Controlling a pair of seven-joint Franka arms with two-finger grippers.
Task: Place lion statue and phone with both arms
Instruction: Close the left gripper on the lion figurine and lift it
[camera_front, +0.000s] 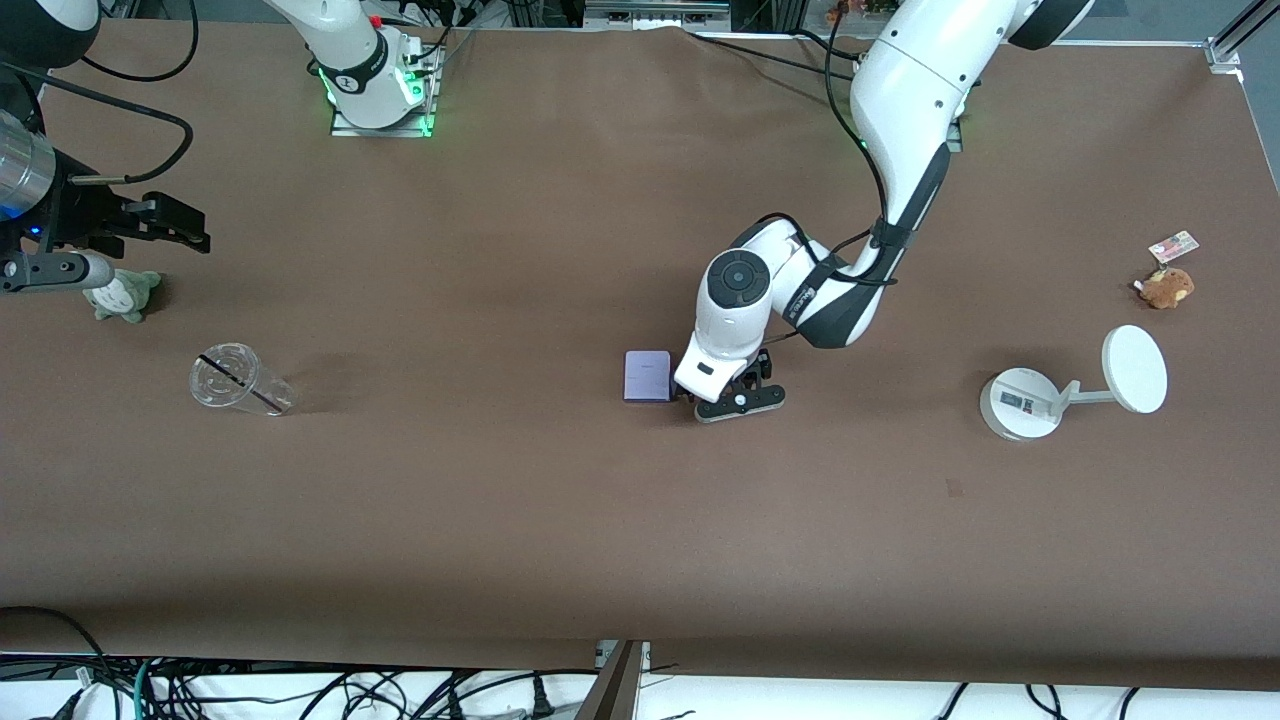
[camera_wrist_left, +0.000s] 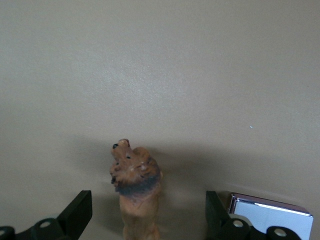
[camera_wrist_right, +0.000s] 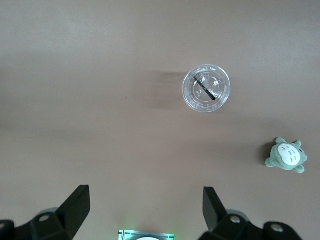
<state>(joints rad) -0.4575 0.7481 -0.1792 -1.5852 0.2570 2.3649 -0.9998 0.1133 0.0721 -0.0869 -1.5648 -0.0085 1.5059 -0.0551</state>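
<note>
The lion statue (camera_wrist_left: 136, 192), orange-brown with a darker mane band, stands between the two fingers of my left gripper (camera_wrist_left: 148, 210). The fingers are spread wide and neither touches it. In the front view the lion is hidden under the left gripper (camera_front: 737, 401), which is low at the table's middle. The phone (camera_front: 647, 375), a pale lavender slab, lies flat on the table right beside that gripper, toward the right arm's end, and also shows in the left wrist view (camera_wrist_left: 272, 220). My right gripper (camera_front: 172, 224) is open and empty, held up over the right arm's end of the table; its fingers (camera_wrist_right: 76, 207) hold nothing.
A clear plastic cup (camera_front: 240, 380) stands upright near the right arm's end and shows in the right wrist view (camera_wrist_right: 206, 88). A grey-green plush (camera_front: 122, 293) sits under the right gripper. A white stand with a disc (camera_front: 1020, 402), a brown plush (camera_front: 1165, 287) and a card (camera_front: 1173, 244) are at the left arm's end.
</note>
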